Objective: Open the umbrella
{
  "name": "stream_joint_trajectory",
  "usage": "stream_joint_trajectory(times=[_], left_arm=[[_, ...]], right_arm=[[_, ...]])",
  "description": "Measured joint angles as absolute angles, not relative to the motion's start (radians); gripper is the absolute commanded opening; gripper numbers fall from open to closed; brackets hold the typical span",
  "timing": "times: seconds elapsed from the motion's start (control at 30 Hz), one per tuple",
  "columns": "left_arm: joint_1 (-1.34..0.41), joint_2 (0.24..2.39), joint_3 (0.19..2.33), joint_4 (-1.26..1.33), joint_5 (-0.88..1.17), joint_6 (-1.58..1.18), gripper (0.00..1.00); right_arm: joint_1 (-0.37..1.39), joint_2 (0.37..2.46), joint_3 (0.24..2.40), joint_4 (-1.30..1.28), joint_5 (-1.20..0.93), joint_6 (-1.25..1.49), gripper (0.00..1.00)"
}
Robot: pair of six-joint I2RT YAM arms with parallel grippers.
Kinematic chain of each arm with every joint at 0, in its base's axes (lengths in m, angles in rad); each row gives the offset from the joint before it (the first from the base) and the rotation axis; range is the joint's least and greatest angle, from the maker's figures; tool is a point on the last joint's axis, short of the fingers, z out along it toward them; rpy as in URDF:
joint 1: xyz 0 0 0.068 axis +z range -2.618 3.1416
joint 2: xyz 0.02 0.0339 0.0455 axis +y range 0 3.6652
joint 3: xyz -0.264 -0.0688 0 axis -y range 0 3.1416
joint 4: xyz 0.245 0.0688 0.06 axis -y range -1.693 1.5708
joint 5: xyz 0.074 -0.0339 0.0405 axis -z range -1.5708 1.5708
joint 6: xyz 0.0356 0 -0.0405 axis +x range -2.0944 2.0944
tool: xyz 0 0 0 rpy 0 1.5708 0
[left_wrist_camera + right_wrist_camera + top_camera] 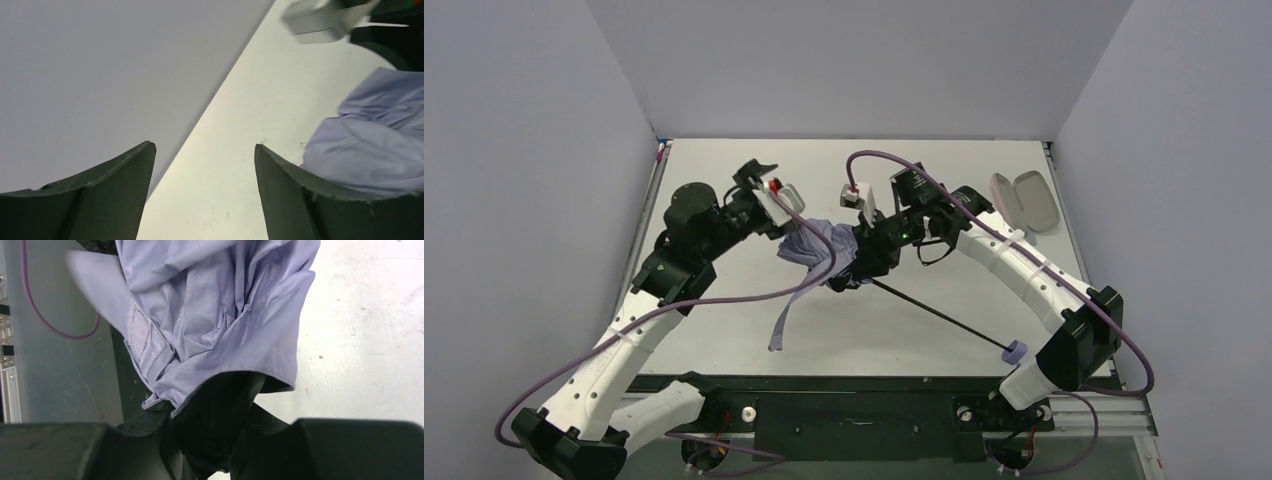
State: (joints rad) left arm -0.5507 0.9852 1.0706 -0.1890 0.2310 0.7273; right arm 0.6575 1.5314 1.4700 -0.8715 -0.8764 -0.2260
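My right gripper [210,440] is clamped on the umbrella [819,250] at the bunched end of its canopy, black underside fabric pinched between my fingers [100,445] and pale lavender folds spilling out ahead of them. The umbrella is held up above the middle of the counter [724,330], not opened out; its thin black shaft [934,312] runs toward the near right corner and ends in the small lavender handle [1014,351], and its strap [782,325] trails toward the near edge. My left gripper [205,200] stands well open with nothing between its fingers [125,195], just beside the canopy on its left. An oval pale case [1022,200] sits open near the far right corner
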Motion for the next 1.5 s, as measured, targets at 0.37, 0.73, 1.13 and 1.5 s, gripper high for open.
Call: stream_joint_trajectory(times=[0.37,0.73,1.13,1.5], left_arm=[[-0.229,1.029,1.185,-0.187,0.413,0.237,0.85],[-0.173,1.100,1.181,-0.018,0.738,-0.331,0.97],[-0.225,1.196,1.116,0.243,0.762,-0.841,0.97],[-0.284,1.213,1.016,0.367,0.765,-0.968,0.87]], right_arm=[[0.566,1.518,1.567,-0.862,-0.736,-0.307,0.00],[0.617,1.358,1.515,-0.701,-0.425,-0.414,0.00],[0.818,1.288,1.420,-0.549,-0.065,-0.568,0.00],[0.878,1.282,1.367,-0.516,0.053,-0.622,0.00]])
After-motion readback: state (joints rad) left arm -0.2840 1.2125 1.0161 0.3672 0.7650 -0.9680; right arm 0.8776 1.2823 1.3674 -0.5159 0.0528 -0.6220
